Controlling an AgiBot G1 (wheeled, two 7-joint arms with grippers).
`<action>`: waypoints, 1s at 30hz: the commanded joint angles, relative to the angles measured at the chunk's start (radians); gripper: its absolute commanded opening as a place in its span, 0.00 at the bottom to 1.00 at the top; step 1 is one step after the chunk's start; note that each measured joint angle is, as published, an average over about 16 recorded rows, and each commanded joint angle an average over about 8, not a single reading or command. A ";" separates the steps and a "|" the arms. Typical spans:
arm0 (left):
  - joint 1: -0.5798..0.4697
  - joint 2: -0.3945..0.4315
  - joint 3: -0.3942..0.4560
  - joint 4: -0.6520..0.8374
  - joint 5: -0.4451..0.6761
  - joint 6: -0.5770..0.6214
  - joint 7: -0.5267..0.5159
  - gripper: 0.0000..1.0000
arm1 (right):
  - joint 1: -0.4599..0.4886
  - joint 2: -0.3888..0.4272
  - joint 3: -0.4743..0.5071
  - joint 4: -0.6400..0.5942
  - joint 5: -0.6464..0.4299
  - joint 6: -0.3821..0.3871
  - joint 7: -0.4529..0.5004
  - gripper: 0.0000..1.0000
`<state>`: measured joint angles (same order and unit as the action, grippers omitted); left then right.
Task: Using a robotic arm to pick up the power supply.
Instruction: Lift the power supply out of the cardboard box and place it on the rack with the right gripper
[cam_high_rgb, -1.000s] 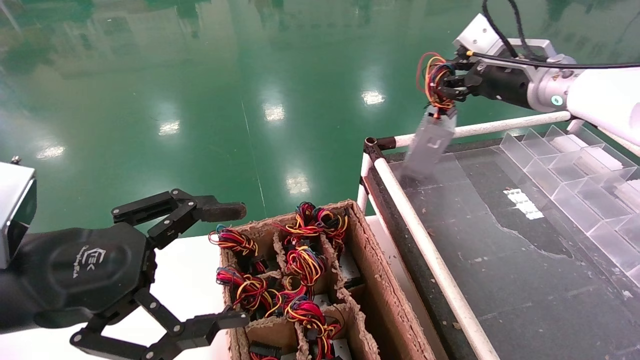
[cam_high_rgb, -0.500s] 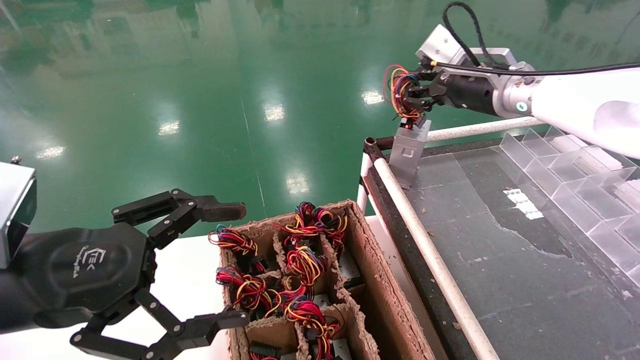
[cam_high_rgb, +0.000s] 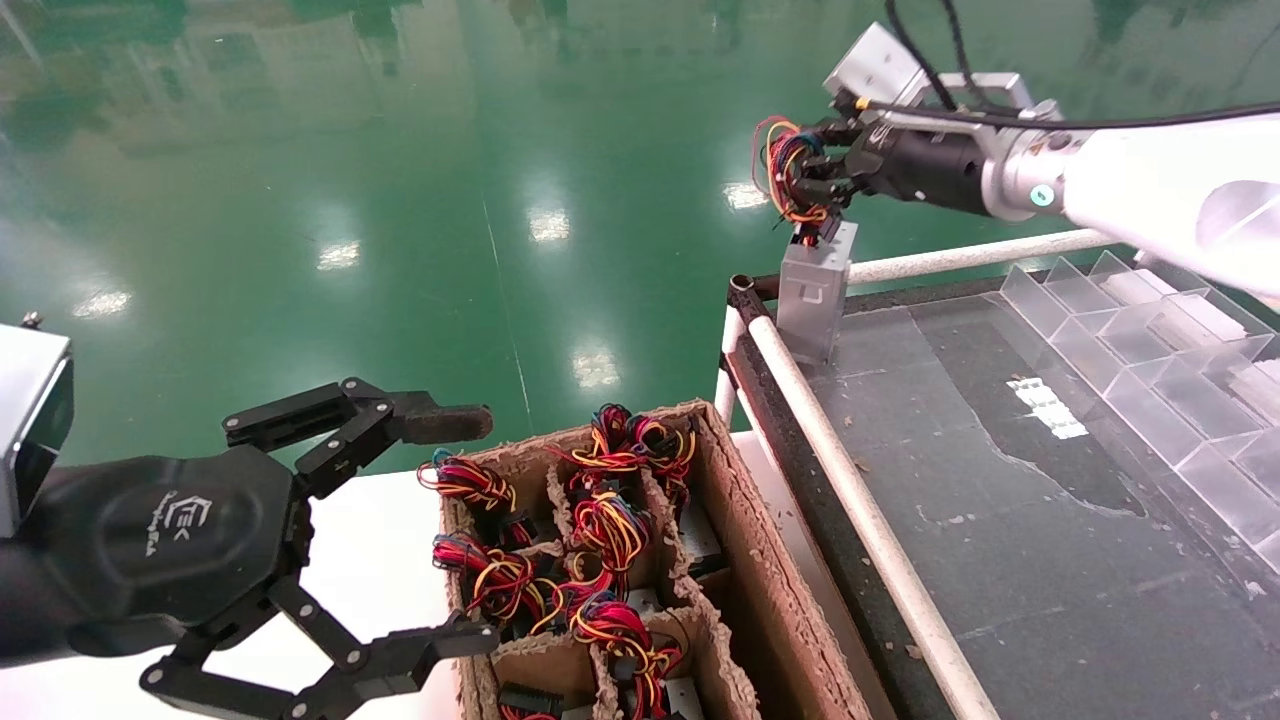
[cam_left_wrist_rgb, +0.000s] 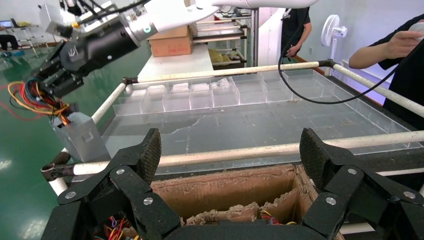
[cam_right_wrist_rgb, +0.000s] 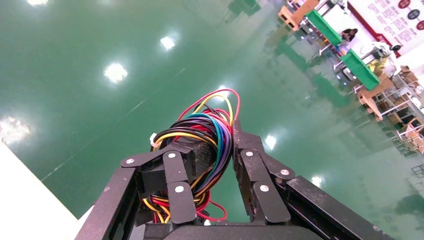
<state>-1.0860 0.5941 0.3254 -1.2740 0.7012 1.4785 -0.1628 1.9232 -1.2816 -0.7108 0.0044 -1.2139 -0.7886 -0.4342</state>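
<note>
My right gripper (cam_high_rgb: 806, 186) is shut on the bunch of red, yellow, blue and black wires (cam_right_wrist_rgb: 205, 131) of the power supply. Its grey metal box (cam_high_rgb: 816, 290) hangs nearly upright under the jaws, over the far left corner of the black table (cam_high_rgb: 1000, 520). I cannot tell whether the box touches the table. From the left wrist view the same box (cam_left_wrist_rgb: 82, 141) dangles below the right gripper (cam_left_wrist_rgb: 54, 80). My left gripper (cam_high_rgb: 470, 530) stands open and empty at the near left, beside the cardboard box (cam_high_rgb: 770, 580); its fingers (cam_left_wrist_rgb: 146, 152) frame that box.
The divided cardboard box holds several more wire bundles (cam_high_rgb: 600, 530). A white tube rail (cam_high_rgb: 850, 490) edges the table. Clear plastic bins (cam_high_rgb: 1150, 340) line its far right side. A person (cam_left_wrist_rgb: 395, 47) stands beyond the table. Green floor (cam_high_rgb: 400, 200) lies past it.
My right gripper has carried the power supply leftward to the table's corner. The grey box, tilted and swinging before, now hangs nearly upright. The left arm has not moved.
</note>
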 joint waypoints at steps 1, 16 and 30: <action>0.000 0.000 0.000 0.000 0.000 0.000 0.000 1.00 | 0.007 0.006 0.003 -0.001 0.005 -0.006 0.005 0.00; 0.000 0.000 0.000 0.000 0.000 0.000 0.000 1.00 | 0.020 0.082 0.003 -0.015 0.004 -0.102 0.030 0.00; 0.000 0.000 0.001 0.000 -0.001 0.000 0.000 1.00 | 0.027 0.114 -0.012 -0.015 -0.018 -0.171 0.058 0.00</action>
<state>-1.0862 0.5938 0.3262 -1.2740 0.7006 1.4782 -0.1624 1.9474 -1.1742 -0.7219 -0.0100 -1.2301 -0.9494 -0.3780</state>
